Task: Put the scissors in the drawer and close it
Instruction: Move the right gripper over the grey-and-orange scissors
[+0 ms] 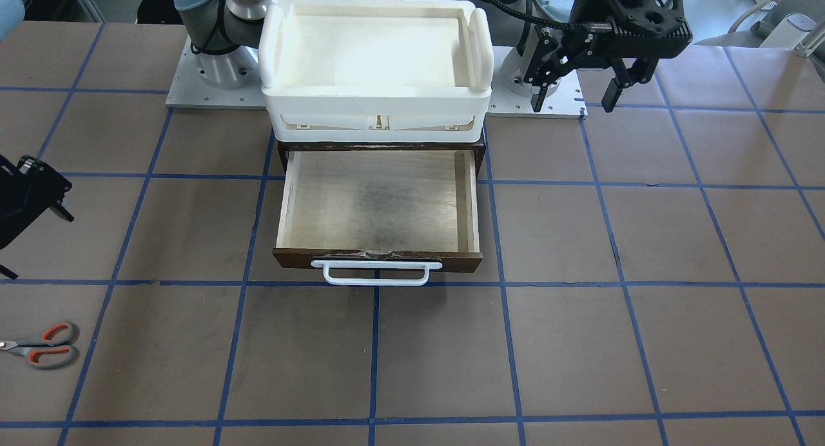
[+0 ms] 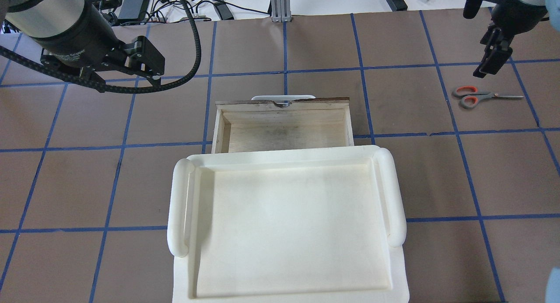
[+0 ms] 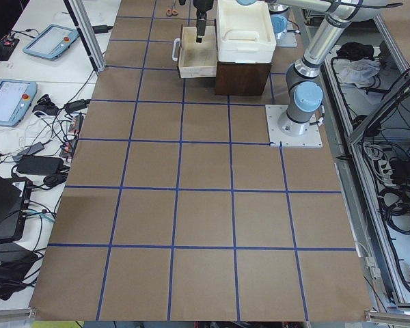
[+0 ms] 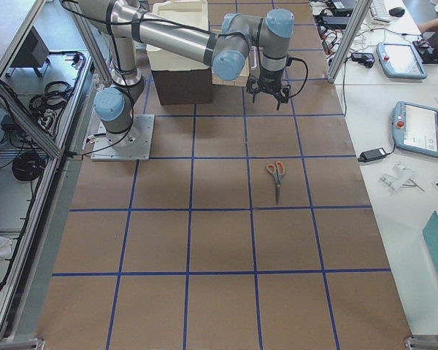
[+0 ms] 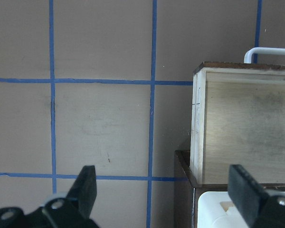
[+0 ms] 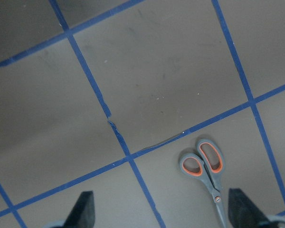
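The scissors [image 1: 42, 346] lie flat on the brown table far to the robot's right of the drawer, and also show in the overhead view [image 2: 474, 96]. The drawer [image 1: 377, 201] is pulled open and empty, with its white bar handle [image 1: 376, 272] at the front. My right gripper [image 6: 161, 211] is open and hangs above the table near the scissors [image 6: 206, 168], which lie low in its view by one finger. In the overhead view the right gripper [image 2: 491, 62] is just beyond the scissors. My left gripper [image 1: 573, 103] is open and empty, raised beside the drawer's side wall [image 5: 199, 128].
A white plastic tray [image 1: 377, 101] sits on top of the dark cabinet that holds the drawer. Blue tape lines grid the brown table. Cables and tablets lie beyond the table's far edge [image 2: 210, 5].
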